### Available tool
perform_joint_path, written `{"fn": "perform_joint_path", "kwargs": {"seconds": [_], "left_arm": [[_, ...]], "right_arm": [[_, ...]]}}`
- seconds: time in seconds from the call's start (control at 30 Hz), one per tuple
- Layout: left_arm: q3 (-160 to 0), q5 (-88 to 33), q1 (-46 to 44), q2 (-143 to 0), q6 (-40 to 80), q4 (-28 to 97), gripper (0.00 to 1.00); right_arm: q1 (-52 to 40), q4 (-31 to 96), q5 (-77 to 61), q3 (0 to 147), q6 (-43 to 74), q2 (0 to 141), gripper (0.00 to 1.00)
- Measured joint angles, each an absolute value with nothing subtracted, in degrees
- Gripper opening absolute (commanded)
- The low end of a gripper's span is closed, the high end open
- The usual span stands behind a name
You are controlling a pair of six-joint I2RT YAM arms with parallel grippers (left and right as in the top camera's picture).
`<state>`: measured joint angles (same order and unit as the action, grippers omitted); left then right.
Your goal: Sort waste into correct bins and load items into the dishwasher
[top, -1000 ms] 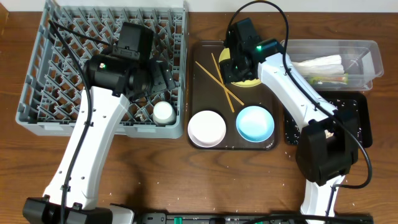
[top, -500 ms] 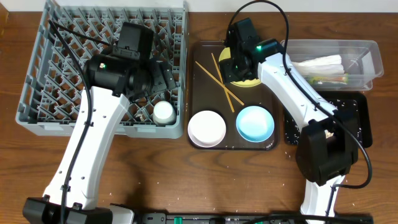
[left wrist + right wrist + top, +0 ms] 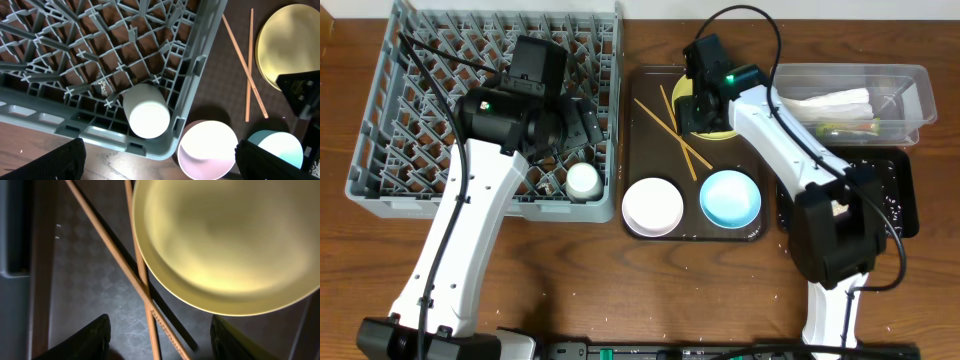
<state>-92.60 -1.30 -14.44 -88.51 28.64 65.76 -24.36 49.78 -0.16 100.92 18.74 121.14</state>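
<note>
My right gripper (image 3: 698, 108) hovers over the brown tray (image 3: 645, 100), open. In the right wrist view its gripper (image 3: 160, 347) straddles the crossed wooden chopsticks (image 3: 145, 290) beside the rim of the yellow plate (image 3: 225, 240), touching neither. My left gripper (image 3: 582, 125) hangs wide open over the near right corner of the grey dish rack (image 3: 380, 150); the white cup (image 3: 146, 112) lies in that corner, and nothing is between the left gripper's fingers (image 3: 65, 160). The white bowl (image 3: 653, 207) and light-blue bowl (image 3: 730, 197) sit at the tray's front.
The clear tub (image 3: 910, 85) at the far right holds the white napkin (image 3: 835, 103) and the green-and-yellow wrapper (image 3: 845, 128). In front of it the black tray (image 3: 895, 200) carries whitish scraps. My right arm crosses above that tray.
My right wrist has moved slightly down over the plate and chopsticks, and its forearm has swung a little. The left arm and the cup have not moved.
</note>
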Motion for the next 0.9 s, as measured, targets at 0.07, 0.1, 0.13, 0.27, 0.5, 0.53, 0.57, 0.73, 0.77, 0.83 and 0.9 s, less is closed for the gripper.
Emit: {"fn": "perform_joint_path", "kwargs": {"seconds": [0.07, 0.1, 0.13, 0.27, 0.5, 0.53, 0.57, 0.73, 0.77, 0.83, 0.9], "left_arm": [[-92.6, -1.3, -14.4, -88.5, 28.6, 65.8, 0.97], [-92.6, -1.3, -14.4, -88.5, 28.6, 65.8, 0.97], [-92.6, -1.3, -14.4, -88.5, 28.6, 65.8, 0.97], [-92.6, -1.3, -14.4, -88.5, 28.6, 65.8, 0.97], [-92.6, -1.3, -14.4, -88.5, 28.6, 65.8, 0.97], [-92.6, -1.3, -14.4, -88.5, 28.6, 65.8, 0.97], [-92.6, -1.3, -14.4, -88.5, 28.6, 65.8, 0.97], [-92.6, -1.3, -14.4, -88.5, 28.6, 65.8, 0.97], [-92.6, -1.3, -14.4, -88.5, 28.6, 65.8, 0.97], [-92.6, -1.3, -14.4, -88.5, 28.6, 65.8, 0.97], [-92.6, -1.3, -14.4, -88.5, 28.6, 65.8, 0.97]], "right_arm": [[-24.4, 49.8, -0.2, 100.9, 19.0, 122.2, 0.61], [-24.4, 49.8, -0.2, 100.9, 18.9, 122.6, 0.61], [-24.4, 49.8, -0.2, 100.9, 18.8, 123.0, 0.60], [-24.4, 50.1, -1.1, 100.9, 17.3, 123.1, 0.59], [-24.4, 50.8, -1.7, 100.9, 16.5, 123.1, 0.53], [-24.4, 50.9, -1.7, 100.9, 16.4, 123.1, 0.53], [-24.5, 51.0, -1.7, 100.9, 16.2, 123.1, 0.53], [-25.1, 53.0, -1.8, 100.9, 15.4, 123.1, 0.51], [-25.3, 53.8, -1.9, 100.9, 15.2, 123.1, 0.50], [-25.6, 55.9, -2.6, 100.9, 14.9, 123.1, 0.47], [-25.8, 57.7, -3.9, 100.9, 14.8, 123.1, 0.46]]}}
